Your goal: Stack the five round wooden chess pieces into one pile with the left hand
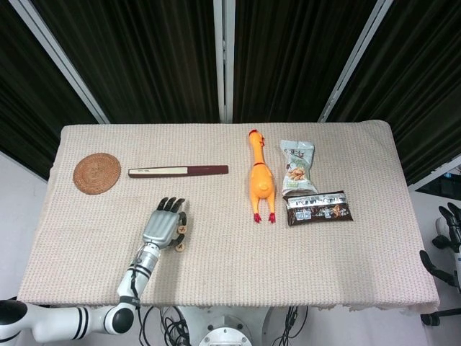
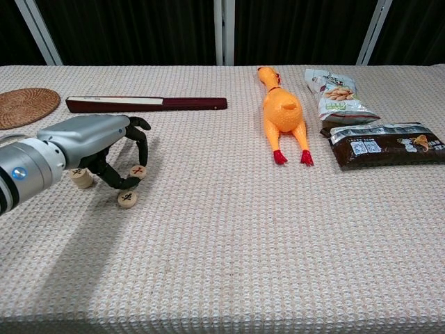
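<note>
Chess pieces: two single round wooden discs and a stack of discs are being seen in the chest view, lying flat on the cloth; any others are hidden.
Nearest piece (image 2: 138, 171): lying just at the fingertips (image 2: 129, 182).
Second piece (image 2: 126, 199): lying just in front of the fingertips, nearer the camera.
Stack: standing under the palm, half hidden.
Left hand (image 2: 94, 139): being held arched over the pieces, fingers curled down; whether a piece is being pinched cannot be told.
Right hand (image 1: 449, 220): hanging off the table's far right edge, well apart; its fingers cannot be read.
Nearer hand: the left.
</note>
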Available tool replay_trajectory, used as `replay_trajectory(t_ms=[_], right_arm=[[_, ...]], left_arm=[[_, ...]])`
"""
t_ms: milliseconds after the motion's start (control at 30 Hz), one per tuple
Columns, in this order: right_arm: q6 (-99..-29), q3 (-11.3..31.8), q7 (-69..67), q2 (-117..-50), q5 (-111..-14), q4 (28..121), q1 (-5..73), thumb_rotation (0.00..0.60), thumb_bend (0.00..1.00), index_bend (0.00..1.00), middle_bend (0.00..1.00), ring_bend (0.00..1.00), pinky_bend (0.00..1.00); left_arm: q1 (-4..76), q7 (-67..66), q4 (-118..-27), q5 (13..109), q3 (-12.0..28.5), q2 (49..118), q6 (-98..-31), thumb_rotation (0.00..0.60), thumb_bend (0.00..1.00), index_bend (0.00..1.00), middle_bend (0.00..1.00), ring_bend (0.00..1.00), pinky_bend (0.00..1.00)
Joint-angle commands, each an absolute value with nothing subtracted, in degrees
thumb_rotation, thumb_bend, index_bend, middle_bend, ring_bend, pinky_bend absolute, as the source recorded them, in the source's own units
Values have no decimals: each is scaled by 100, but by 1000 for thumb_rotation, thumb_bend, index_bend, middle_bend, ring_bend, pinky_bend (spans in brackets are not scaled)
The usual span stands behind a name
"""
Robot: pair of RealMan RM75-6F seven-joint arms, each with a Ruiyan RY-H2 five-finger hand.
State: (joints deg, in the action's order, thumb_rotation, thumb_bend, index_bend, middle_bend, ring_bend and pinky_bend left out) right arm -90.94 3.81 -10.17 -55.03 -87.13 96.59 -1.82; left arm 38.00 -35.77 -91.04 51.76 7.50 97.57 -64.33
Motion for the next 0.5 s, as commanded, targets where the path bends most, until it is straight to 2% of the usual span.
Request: replay_trajectory(t_ms=[33,300,500], right_arm=[[-9101,378,-1013,-5504,-8723,9662,-184,600,258,0,0,0,0],[-9088,379,-966,-5522,-8715,9665,-177,600,258,0,0,0,0],[-9089,362,-888,-5545,-8749,9687,-175,600,259,0,0,0,0]], left_arm=[[3782,-3596,-9231,5225,771,9685,-6526,600,302,502,68,0,0],[3586,-3787,-9945,5235,704,9217,-6948,600,302,502,68,0,0],[3304,-3772,-10426,5271,502,8826,-7260,600,302,502,68,0,0]])
